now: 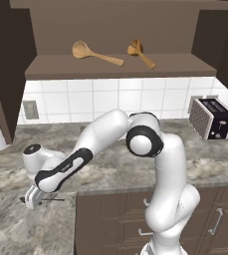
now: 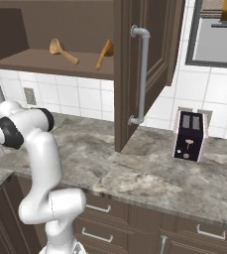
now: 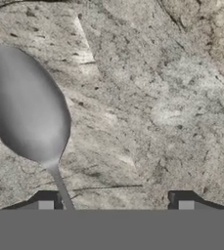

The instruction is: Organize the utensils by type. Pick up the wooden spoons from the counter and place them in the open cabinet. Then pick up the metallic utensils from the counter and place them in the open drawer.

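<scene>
the gripper (image 3: 115,205) hangs low over the tabletop (image 3: 172,97), jaws spread wide with nothing between them. a grey metal spoon (image 3: 28,107) lies flat on the stone, its thin handle running just beside one fingertip (image 3: 46,205). both wooden spoons (image 1: 95,54) (image 1: 140,53) lie on the cabinet (image 1: 115,67) shelf.

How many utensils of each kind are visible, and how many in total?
Wooden spoons: 2, one to the left and one to the right, both on the shelf of the open cabinet.
Metal spoons: 1, lying on the counter at the gripper.
Total: 3
</scene>
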Motion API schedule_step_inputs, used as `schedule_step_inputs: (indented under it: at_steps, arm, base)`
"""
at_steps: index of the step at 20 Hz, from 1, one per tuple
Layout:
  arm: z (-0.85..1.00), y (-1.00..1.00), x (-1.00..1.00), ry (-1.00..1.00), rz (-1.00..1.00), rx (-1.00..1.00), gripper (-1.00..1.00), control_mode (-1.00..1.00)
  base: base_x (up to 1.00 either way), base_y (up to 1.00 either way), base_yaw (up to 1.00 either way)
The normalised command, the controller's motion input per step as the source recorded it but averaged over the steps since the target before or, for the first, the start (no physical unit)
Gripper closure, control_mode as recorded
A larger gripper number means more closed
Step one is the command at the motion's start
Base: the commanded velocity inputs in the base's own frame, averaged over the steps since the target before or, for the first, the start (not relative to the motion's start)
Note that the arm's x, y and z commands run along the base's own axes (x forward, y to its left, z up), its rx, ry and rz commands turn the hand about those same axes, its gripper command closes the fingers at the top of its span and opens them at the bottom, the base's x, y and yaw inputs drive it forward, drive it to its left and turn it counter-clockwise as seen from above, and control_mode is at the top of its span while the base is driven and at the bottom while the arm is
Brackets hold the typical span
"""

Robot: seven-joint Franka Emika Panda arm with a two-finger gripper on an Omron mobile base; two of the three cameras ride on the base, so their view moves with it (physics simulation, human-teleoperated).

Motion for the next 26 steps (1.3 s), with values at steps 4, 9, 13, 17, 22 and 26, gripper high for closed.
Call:
schedule_step_inputs:
  at_steps: [4,9,13,17,22,26]
  arm:
    - [-0.29,0.0,0.0,0.0,0.0,0.0,1.0,-1.0]
    - [-0.29,0.01,-0.06,-0.07,0.0,0.0,1.0,-1.0]
    - [-0.33,0.04,-0.12,-0.08,0.0,0.0,1.0,-1.0]
    - [-0.29,0.0,0.0,0.0,0.0,0.0,1.0,-1.0]
    - [-0.37,-0.08,0.06,0.0,0.0,0.05,1.0,-1.0]
    - [-0.69,-0.3,0.29,0.0,0.0,0.05,1.0,-1.0]
  base:
    - [0.0,0.0,0.0]
    - [0.0,0.0,0.0]
    - [0.0,0.0,0.0]
    - [0.0,0.0,0.0]
    - [0.0,0.0,0.0]
    - [0.0,0.0,0.0]
